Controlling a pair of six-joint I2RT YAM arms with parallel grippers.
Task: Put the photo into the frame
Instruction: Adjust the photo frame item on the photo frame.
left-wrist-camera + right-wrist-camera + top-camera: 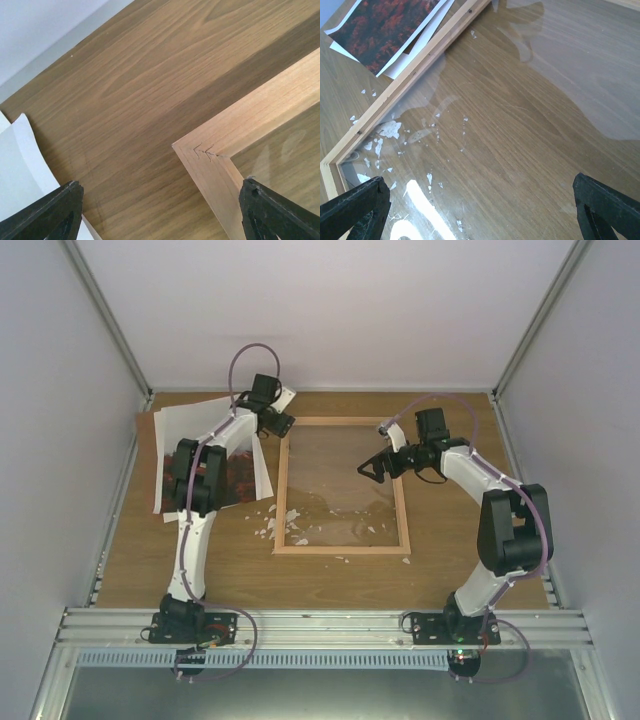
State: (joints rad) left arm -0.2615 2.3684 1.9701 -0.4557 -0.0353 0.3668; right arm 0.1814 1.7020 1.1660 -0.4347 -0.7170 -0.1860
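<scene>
The frame [340, 551], thin light wood rails around a clear pane, lies flat in the middle of the table. The photo [172, 455], dark red foliage with a narrow white border, lies left of it on other white sheets, partly hidden by my left arm. My left gripper [283, 423] hovers open over the frame's far-left corner [215, 145], nothing between its fingers [55, 212]; white paper [20, 170] shows at its left. Over the pane my right gripper [364, 468] stands open and empty. In the right wrist view the photo [390, 30] lies beyond the frame's left rail [410, 82].
Small white scraps [270, 525] are scattered by the frame's near-left corner and on the pane [390, 129]. Grey walls close the table [450, 410] at the back and both sides. A metal rail [320, 620] with both arm bases runs along the near edge.
</scene>
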